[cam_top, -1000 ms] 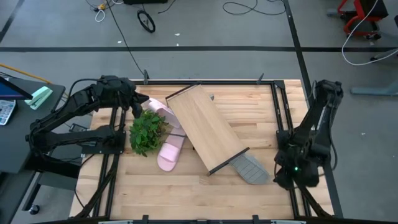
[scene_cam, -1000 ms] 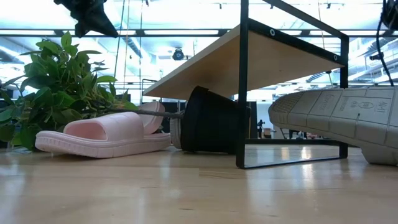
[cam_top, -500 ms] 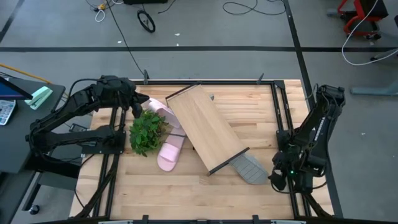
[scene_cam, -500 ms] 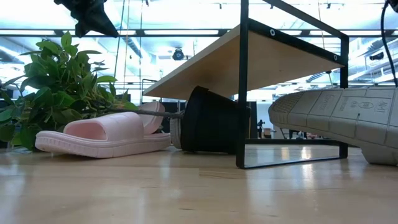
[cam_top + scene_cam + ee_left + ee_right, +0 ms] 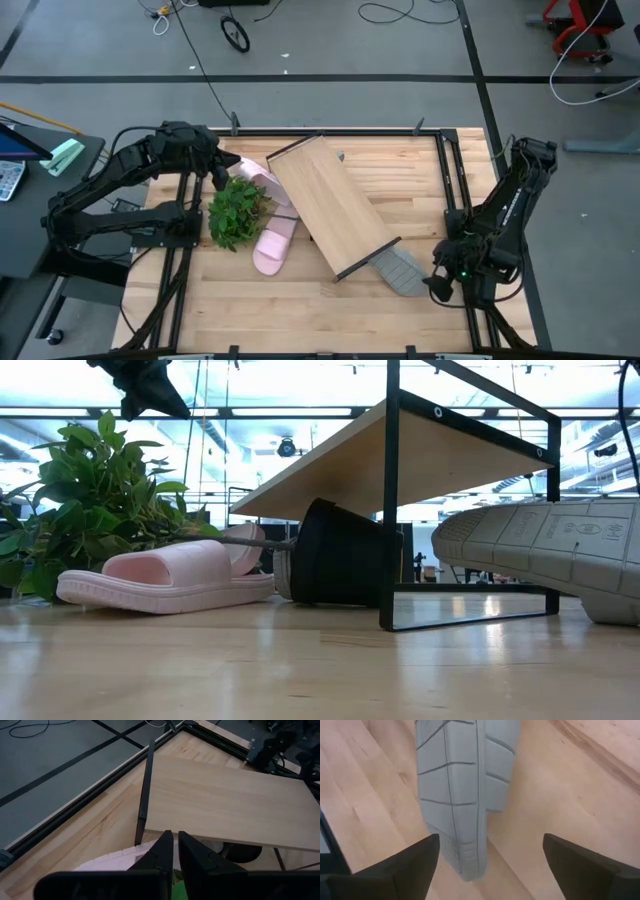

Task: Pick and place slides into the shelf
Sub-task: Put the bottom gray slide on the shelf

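- High view: right gripper [image 5: 436, 287] has dropped closer to grey slide [image 5: 401, 271], fingers spread wide, slide sole-up between them; grasp looks imminent.
- Left gripper [image 5: 222, 168] unchanged, fingers nearly together, holding nothing, above plant [image 5: 234, 211].

Right gripper [image 5: 436, 285] lower, nearer (toward grey slide [image 5: 401, 270]).

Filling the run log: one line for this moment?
right gripper: open, over grey slide | left gripper: above plant | shelf: no slides

Green leafy plant [image 5: 233, 212] near table's [image 5: 400, 170] left edge, its black pot [image 5: 335, 555] tipped on side. Cables [image 5: 395, 12] on grey floor beyond far edge. Green object [image 5: 65, 156] off left edge.
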